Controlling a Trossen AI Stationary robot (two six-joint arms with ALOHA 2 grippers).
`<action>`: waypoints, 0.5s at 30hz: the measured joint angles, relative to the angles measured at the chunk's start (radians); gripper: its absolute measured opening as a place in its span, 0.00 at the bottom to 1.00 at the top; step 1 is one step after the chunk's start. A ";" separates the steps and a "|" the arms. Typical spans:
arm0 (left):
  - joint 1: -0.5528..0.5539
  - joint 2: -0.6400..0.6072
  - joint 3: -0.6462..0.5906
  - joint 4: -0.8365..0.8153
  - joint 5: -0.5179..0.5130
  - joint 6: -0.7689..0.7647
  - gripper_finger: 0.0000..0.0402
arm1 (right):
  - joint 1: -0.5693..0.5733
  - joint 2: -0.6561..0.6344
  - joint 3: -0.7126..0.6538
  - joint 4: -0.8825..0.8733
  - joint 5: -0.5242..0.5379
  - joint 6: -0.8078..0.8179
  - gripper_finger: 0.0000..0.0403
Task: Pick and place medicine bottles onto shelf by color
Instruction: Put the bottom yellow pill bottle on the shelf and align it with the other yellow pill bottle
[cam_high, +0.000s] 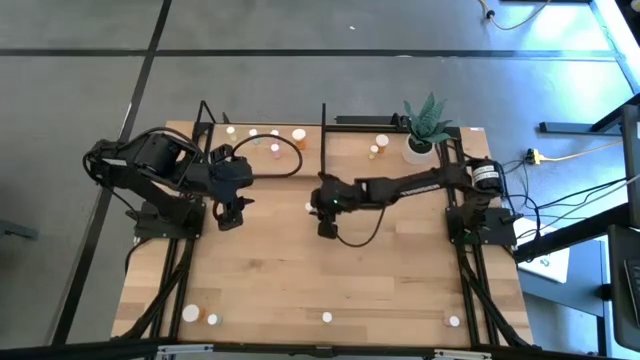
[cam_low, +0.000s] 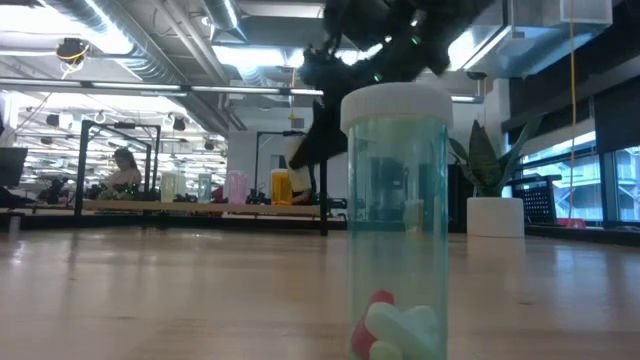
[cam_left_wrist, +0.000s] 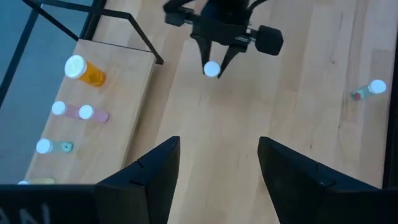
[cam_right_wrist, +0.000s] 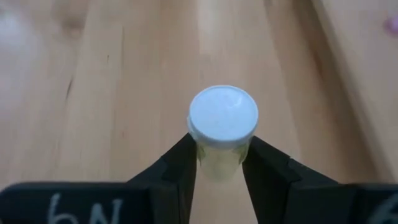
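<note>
Right arm's got a bottle, mid-table

We see the pale wooden shelf with black frame (cam_high: 265, 160) along the table's far edge, the left gripper (cam_high: 230, 215) near it, fingers apart and empty, and the right gripper (cam_right_wrist: 219, 163) clamped around a small white-capped greenish bottle (cam_right_wrist: 222, 118).

low view: green bottle (cam_low: 395, 225) base cropped | right gripper visible

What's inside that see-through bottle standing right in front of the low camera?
Through the clear bottle, a few pills lie at the bottom: pale white ones and a reddish one. Above them it looks empty up to the white cap. The picture's lower edge cuts off the very bottom.
</note>
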 joint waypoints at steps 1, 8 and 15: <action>0.000 0.000 0.000 0.000 0.000 0.000 0.52 | -0.005 0.000 0.025 -0.024 -0.012 -0.009 0.30; 0.000 0.001 -0.072 0.039 0.001 0.040 0.52 | -0.020 0.000 0.172 -0.095 -0.050 -0.065 0.30; 0.030 0.001 -0.196 0.194 0.004 0.182 0.52 | -0.019 0.000 0.289 -0.145 -0.049 -0.132 0.30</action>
